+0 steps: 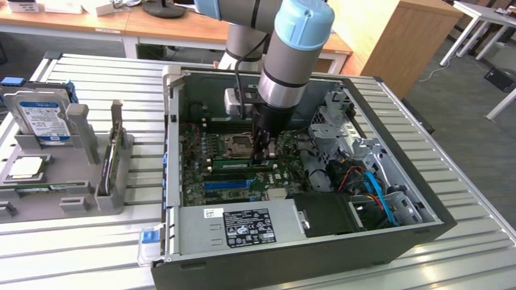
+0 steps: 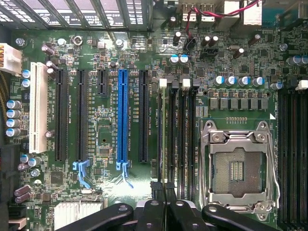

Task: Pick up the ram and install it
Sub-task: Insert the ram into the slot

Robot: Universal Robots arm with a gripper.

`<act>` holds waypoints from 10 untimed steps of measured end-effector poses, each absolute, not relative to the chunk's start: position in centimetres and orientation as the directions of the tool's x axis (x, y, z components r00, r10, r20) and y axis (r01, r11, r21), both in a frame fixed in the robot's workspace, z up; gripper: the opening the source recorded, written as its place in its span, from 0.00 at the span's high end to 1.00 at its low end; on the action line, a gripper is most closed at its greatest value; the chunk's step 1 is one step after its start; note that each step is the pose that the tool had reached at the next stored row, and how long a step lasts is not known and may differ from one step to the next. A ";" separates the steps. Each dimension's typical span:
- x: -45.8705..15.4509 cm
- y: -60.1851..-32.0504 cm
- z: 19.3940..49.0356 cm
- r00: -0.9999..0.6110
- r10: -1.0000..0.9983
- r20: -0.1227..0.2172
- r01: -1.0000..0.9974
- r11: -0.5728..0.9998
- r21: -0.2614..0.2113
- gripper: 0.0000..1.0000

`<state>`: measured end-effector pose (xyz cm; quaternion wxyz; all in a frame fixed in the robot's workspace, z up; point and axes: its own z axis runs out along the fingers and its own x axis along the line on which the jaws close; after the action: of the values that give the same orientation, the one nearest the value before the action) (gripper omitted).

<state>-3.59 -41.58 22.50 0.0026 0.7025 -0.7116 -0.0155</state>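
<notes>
We see the fingers pinched on the ram, its length running straight ahead, parallel to the slots

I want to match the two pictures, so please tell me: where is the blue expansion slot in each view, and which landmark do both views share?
Exterior view: the blue expansion slot lies on the motherboard, between the CPU socket and the silver power supply.
Wrist view: the blue expansion slot runs among black slots, parallel to them.
Shared landmark: the CPU socket, with its metal frame.
</notes>
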 end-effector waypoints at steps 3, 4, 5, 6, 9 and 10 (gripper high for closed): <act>-3.6 -41.6 22.5 -0.013 -1.000 -0.018 -1.000 0.013 0.026 0.87; -3.6 -41.6 22.5 -0.013 -1.000 -0.018 -1.000 0.013 0.026 0.87; -3.6 -41.6 22.5 -0.013 -1.000 -0.018 -1.000 0.013 0.026 0.81; -3.6 -41.6 22.5 -0.013 -1.000 -0.018 -1.000 0.013 0.026 0.81; -3.6 -41.6 22.5 -0.013 -1.000 -0.018 -1.000 0.013 0.026 0.81; -3.6 -41.6 22.5 -0.013 -1.000 -0.018 -1.000 0.013 0.026 0.81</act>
<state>-3.59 -41.58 22.49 0.0026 0.7024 -0.7116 -0.0155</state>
